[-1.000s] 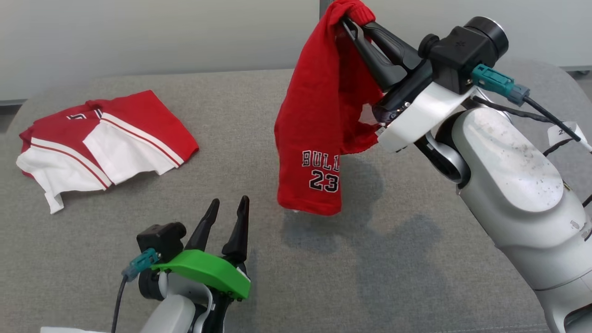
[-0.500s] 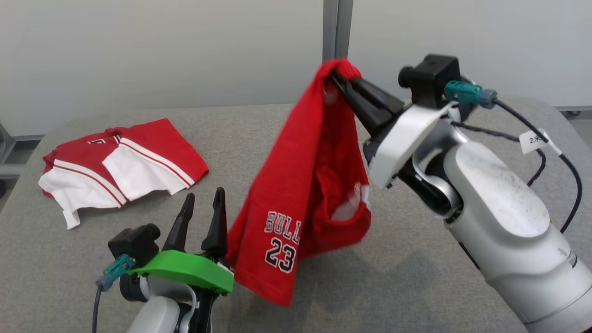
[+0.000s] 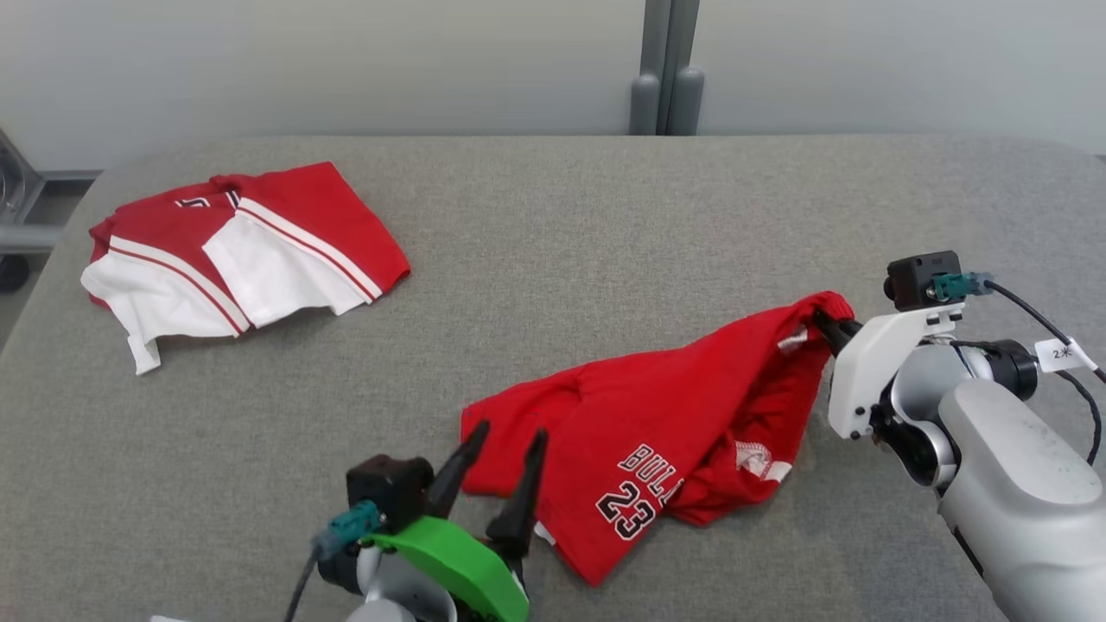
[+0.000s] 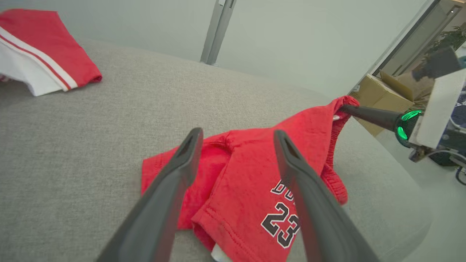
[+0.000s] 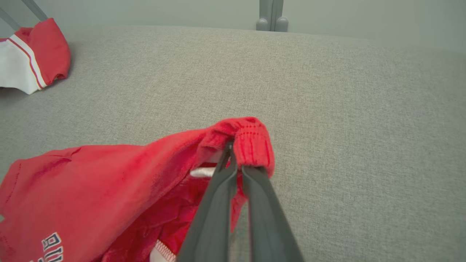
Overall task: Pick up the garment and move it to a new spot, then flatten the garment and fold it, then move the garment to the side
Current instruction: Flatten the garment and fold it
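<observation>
**Shorts lie on the table, right pincer clamped on the waistband**

The red Bulls shorts (image 3: 657, 415) rest crumpled on the grey table (image 3: 605, 225), at about 5 o'clock from its centre in the head view. Only the ribbed waistband (image 5: 251, 142) is raised off the cloth surface. The right pincer (image 3: 821, 321) is closed tight on that band, its two fingers pressed together with the fabric bunched over the tips.

The shorts' long axis runs from 2 o'clock, at the held waistband, down to 8 o'clock, where the loose leg hems lie. The left pincer (image 3: 508, 436) hovers with its fingers spread wide and nothing between them. The hem edge sits just beyond its tips, at 12 to 1 o'clock. The left arm is therefore the nearer one to the free end, and flattening likely calls for it to take that hem and draw it away from the right.

A folded red-and-white garment (image 3: 259, 250) lies well apart at 10 o'clock.
</observation>
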Available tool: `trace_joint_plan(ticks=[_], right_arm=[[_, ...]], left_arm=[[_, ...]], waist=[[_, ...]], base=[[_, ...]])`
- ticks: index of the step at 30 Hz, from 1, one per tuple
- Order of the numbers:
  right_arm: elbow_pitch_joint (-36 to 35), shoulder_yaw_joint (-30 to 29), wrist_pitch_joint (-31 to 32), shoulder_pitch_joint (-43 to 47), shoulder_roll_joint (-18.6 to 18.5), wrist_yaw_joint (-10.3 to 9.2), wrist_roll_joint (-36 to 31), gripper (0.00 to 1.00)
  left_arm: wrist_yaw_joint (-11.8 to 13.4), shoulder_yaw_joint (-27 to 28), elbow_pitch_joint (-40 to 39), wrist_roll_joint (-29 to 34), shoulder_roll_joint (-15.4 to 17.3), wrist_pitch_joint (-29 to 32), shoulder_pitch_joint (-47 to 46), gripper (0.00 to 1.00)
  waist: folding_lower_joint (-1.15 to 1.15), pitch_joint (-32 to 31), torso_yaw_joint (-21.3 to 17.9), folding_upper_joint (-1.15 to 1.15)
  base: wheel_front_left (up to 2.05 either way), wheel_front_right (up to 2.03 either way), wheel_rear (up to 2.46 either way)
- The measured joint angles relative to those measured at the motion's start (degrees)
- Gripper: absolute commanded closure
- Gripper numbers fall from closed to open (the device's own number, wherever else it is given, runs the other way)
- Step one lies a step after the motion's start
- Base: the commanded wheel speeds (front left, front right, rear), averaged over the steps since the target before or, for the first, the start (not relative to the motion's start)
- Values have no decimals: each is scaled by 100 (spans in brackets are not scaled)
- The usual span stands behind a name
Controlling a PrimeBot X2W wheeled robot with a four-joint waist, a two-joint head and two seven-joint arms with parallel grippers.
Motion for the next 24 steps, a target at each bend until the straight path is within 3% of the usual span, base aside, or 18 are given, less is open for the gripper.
trace_joint_plan(ticks=[11,24], right_arm=[[56,-137,-612,-274,255,121,103,100],[332,-196,-1070,-307,458,260,169,100]], left_arm=[[-335,-894,476,166,224,865,301,0],[-575,-1080,657,267,133,998,110,0]], waist=[[0,511,-55,0],[0,668,-326,0]], base=[[0,0,0],[0,0,0]])
